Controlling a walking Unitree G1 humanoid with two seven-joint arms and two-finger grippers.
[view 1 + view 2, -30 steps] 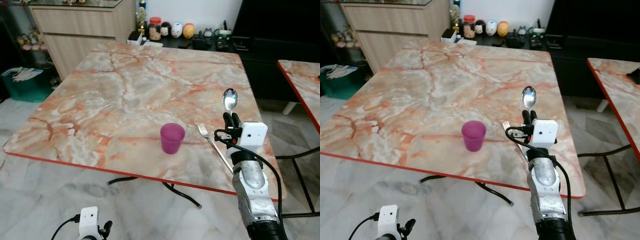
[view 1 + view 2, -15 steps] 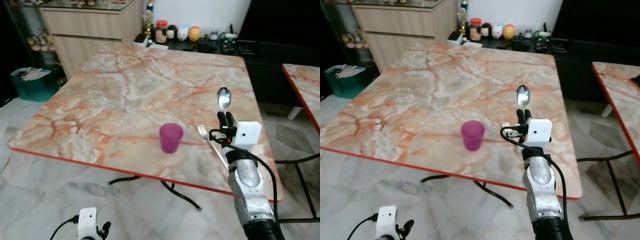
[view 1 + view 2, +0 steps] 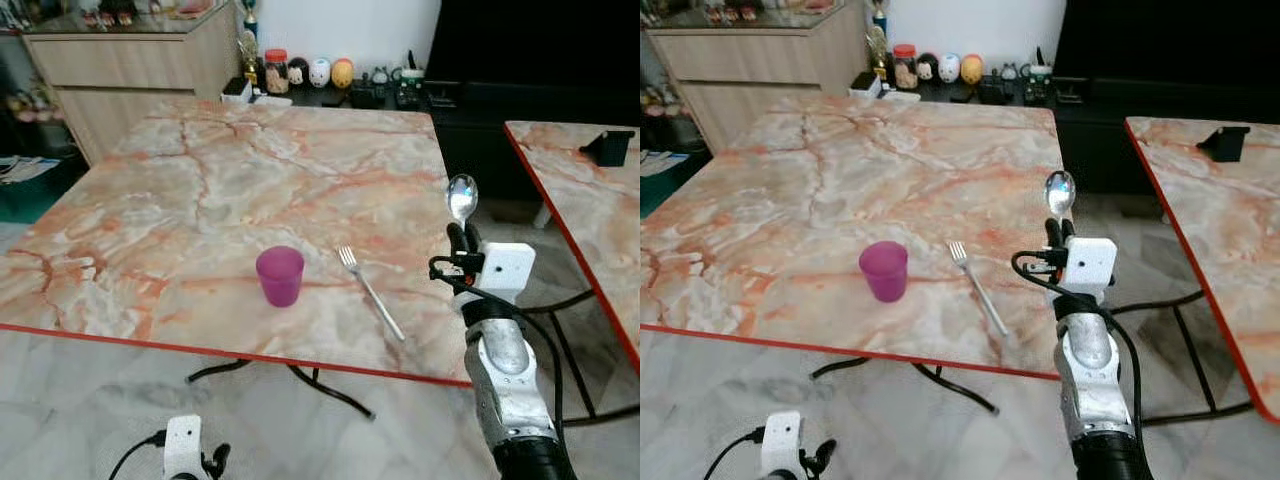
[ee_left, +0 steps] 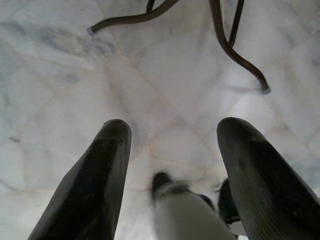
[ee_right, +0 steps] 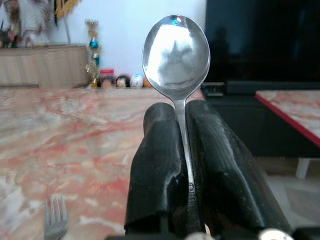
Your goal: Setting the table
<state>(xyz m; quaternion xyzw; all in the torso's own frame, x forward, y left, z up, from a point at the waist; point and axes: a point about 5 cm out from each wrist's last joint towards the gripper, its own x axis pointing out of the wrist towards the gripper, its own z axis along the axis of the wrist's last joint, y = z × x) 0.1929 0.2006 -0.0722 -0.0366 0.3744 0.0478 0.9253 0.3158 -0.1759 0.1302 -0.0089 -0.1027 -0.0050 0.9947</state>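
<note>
Spoon (image 3: 461, 197) upright, handle pinched between closed fingers of right gripper (image 3: 461, 238), off table's right edge | fork (image 3: 370, 291) flat on marble table (image 3: 200, 190) beside purple cup (image 3: 279, 276) | left gripper (image 4: 172, 150) spread wide, holding nothing, above floor

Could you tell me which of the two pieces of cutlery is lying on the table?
The fork lies flat on the marble table, right of the purple cup. The spoon is held upright, clamped in the right pincer.
</note>
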